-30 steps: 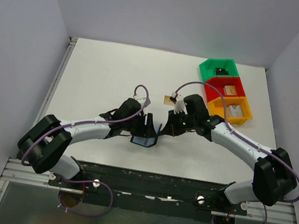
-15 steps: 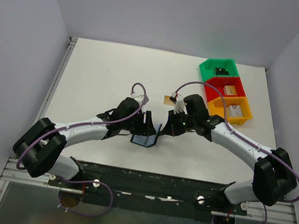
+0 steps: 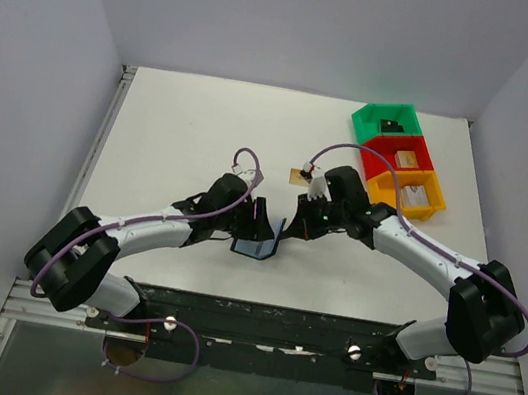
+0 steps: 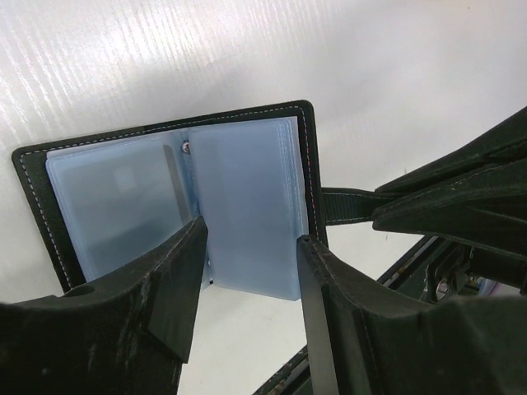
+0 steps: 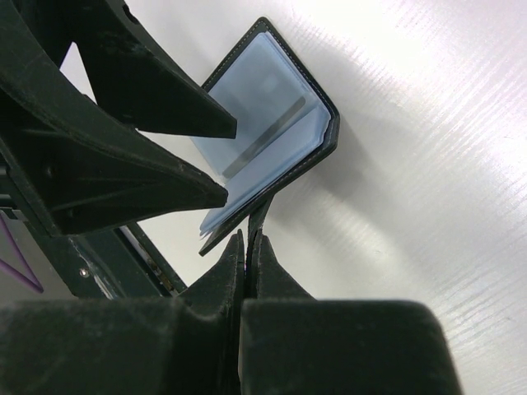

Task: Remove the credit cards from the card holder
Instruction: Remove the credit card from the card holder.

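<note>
The card holder (image 3: 257, 246) is open on the white bench (image 3: 185, 124), low in the middle of the top view, blue pockets showing. The left tool (image 4: 251, 239) is spread wide over the pockets. The right tool (image 5: 247, 247) is pinched tight on the strap tab (image 4: 346, 206). Coloured bins (image 3: 379, 166) sit far off, upper right.

No readable text; card holder (image 4: 177, 206) pockets too blurred, possibly blank

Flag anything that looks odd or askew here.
The card holder is not lying flat: the right gripper pinches its strap tab, holding it partly open. One gold-orange card lies loose on the table beyond that gripper. Nothing looks spilled or damaged.
</note>
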### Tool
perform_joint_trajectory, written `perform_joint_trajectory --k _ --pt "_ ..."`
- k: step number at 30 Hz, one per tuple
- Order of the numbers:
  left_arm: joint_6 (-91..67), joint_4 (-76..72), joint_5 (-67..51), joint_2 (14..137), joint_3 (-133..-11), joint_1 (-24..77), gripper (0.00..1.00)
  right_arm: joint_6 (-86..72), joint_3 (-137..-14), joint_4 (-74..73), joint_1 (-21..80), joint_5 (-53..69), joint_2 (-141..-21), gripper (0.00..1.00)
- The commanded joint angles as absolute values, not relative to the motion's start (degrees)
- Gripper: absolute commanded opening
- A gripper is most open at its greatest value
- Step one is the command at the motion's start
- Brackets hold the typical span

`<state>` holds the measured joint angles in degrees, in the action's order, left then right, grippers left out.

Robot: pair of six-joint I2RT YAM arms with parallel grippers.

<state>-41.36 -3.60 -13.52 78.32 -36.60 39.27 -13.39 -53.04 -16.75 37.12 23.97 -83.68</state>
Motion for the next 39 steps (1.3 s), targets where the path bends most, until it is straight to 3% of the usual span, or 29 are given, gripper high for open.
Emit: perform_joint_trajectory --k 1,27,39 --pt "-40.9 -4.6 -13.8 79.8 -36.1 40.4 0.58 -12.3 -52.6 -16.4 37.0 25.6 -83.4 0.00" --pt "-40.8 -3.4 -12.0 80.2 -36.1 41.1 0.62 -12.2 -52.5 -16.3 36.9 25.8 -83.3 0.00" --pt "-40.9 1.8 -4.7 76.9 -36.1 41.2 0.63 -12.0 -52.6 -16.5 36.9 25.8 -83.2 0.00"
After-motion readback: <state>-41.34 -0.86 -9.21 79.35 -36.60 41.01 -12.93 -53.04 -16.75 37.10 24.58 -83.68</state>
